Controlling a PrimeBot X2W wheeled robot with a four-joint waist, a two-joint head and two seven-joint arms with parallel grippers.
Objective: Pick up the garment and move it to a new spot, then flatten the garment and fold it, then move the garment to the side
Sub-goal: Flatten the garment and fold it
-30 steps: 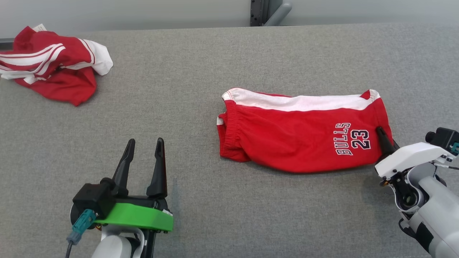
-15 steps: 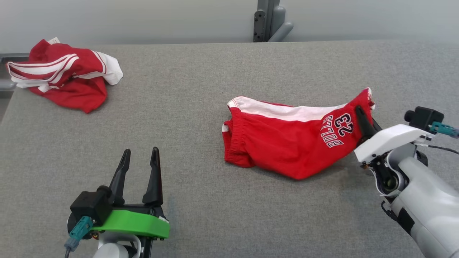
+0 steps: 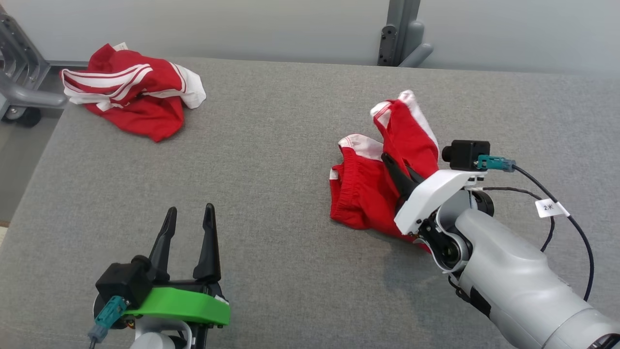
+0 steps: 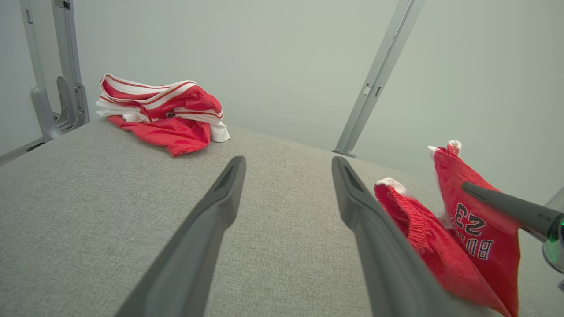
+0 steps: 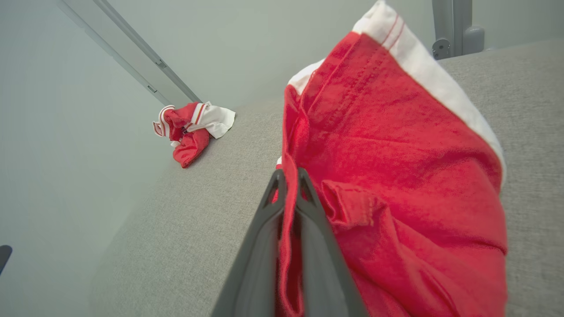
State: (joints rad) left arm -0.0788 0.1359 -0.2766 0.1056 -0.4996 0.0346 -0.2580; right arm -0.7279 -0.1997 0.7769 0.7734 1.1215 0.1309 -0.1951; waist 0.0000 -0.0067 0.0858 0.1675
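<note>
The garment [image 3: 363, 194], red shorts with white trim and "BULLS 23" print, lies bunched right of the table's centre, one end raised. My right gripper [image 3: 386, 157] is shut on that raised end; in the right wrist view the red cloth [image 5: 396, 154] is pinched between the fingers [image 5: 288, 174] and hangs beside them. My left gripper [image 3: 190, 209] is open with nothing in it, near the front left, well apart from the shorts. Its wrist view shows the open fingers [image 4: 288, 159], the shorts [image 4: 467, 233] to the right, and a finger [image 4: 506, 204] of the right gripper on them.
A second red garment with white stripes [image 3: 131, 94] lies crumpled at the far left corner of the grey padded table [image 3: 271, 145]. A metal post [image 3: 402, 34] stands behind the far edge. A metal frame on wheels [image 3: 19, 82] stands off the left edge.
My right gripper has lifted the shorts' right end and carried it left over the rest, so the shorts have bunched up. The head camera has shifted. The left gripper has moved a little to the left.
</note>
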